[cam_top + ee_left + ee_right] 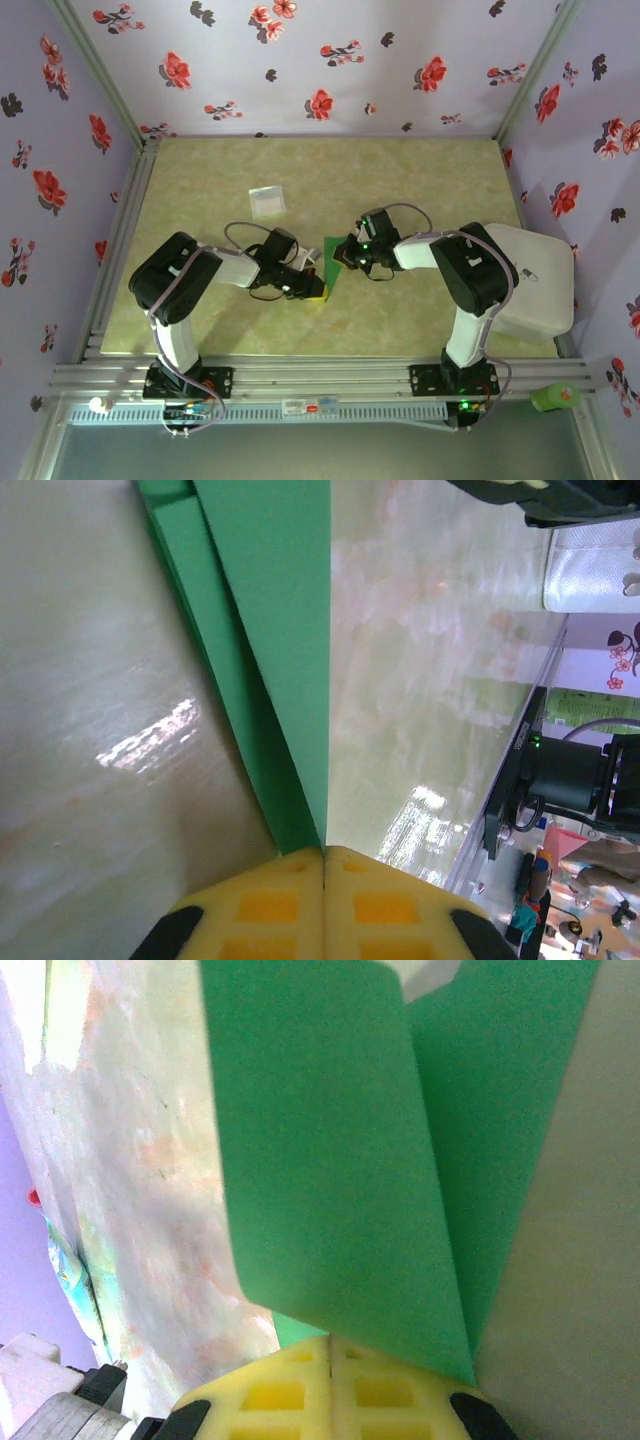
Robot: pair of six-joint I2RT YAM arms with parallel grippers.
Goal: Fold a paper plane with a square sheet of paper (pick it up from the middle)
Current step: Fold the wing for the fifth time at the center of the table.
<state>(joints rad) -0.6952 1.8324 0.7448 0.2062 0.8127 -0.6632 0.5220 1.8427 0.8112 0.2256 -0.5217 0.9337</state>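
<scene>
A pale square packet (267, 201) lies on the table (430, 180), a white box (545, 285) at its right.

The paper (270, 630) is bright green, the surface (400, 190) marbled pale green-beige, the walls (330, 50) lilac with red and dark flowers, the left claw (325, 860) and right claw (330, 1345) yellow, the packet (267, 201) seemingly grey-white.

A robotics laboratory test cell is indicated. The table (420, 180) is enclosed on three sides by flower-printed walls (320, 60) held in metal corner posts (100, 70). A left arm (178, 290) and a right arm (470, 265) are bolted side by side to a slotted aluminium rail (330, 378) at the near edge.
</scene>
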